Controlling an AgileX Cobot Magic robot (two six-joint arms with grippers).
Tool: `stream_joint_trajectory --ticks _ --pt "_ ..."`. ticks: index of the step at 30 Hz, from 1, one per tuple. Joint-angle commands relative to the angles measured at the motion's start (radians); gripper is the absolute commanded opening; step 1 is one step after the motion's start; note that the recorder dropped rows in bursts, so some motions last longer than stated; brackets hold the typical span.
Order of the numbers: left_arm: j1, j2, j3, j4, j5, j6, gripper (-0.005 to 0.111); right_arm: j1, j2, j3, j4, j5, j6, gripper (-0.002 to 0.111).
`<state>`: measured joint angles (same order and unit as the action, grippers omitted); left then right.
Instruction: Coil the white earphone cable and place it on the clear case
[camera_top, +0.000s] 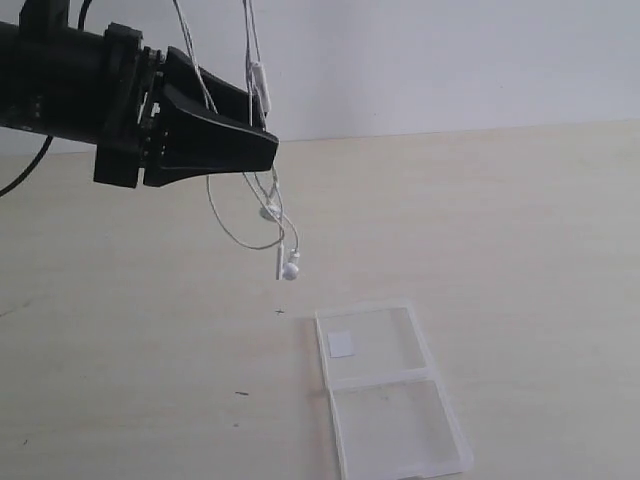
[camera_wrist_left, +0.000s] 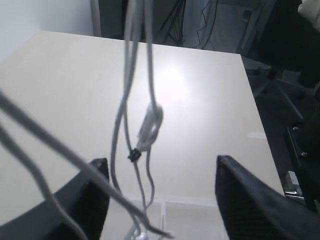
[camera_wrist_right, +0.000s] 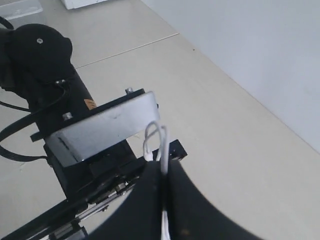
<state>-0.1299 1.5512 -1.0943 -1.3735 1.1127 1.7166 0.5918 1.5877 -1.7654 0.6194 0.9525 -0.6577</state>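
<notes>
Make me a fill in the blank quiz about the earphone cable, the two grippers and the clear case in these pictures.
The gripper pinching the white earphone cable is the ___ one. The jaws of the left gripper stand ___, with cable strands hanging between them. One half of the clear case on the table bears a small white ___.
Missing words: right; open; sticker.
</notes>
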Motion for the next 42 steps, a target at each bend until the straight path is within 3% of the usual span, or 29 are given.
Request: stream_joint_trajectory --ticks 1,13,24,28,35,42 --pt "-0.003 0.012 0.003 -0.043 -0.007 0.012 0.049 0.001 0.001 -0.007 0.035 -0.035 0.007 0.0" --pt "-0.003 0.012 0.003 -0.101 -0.013 0.02 0.046 0.001 0.001 -0.007 0.066 -0.083 0.014 0.0" --pt "-0.003 0.012 0.003 -0.093 -0.044 0.031 0.017 0.001 0.001 -0.007 0.059 -0.091 0.031 0.0" --pt "-0.003 0.012 0.003 -0.068 -0.072 0.029 0.0 0.001 0.001 -0.007 0.039 -0.084 0.07 0.0" --pt "0.0 0.012 0.003 0.017 -0.131 -0.011 0.0 0.001 -0.012 -0.007 -0.091 -0.055 0.162 0.0" --pt "0.002 0.012 0.003 0.026 -0.151 -0.019 0.0 0.001 -0.021 -0.007 -0.1 -0.07 0.189 0.0"
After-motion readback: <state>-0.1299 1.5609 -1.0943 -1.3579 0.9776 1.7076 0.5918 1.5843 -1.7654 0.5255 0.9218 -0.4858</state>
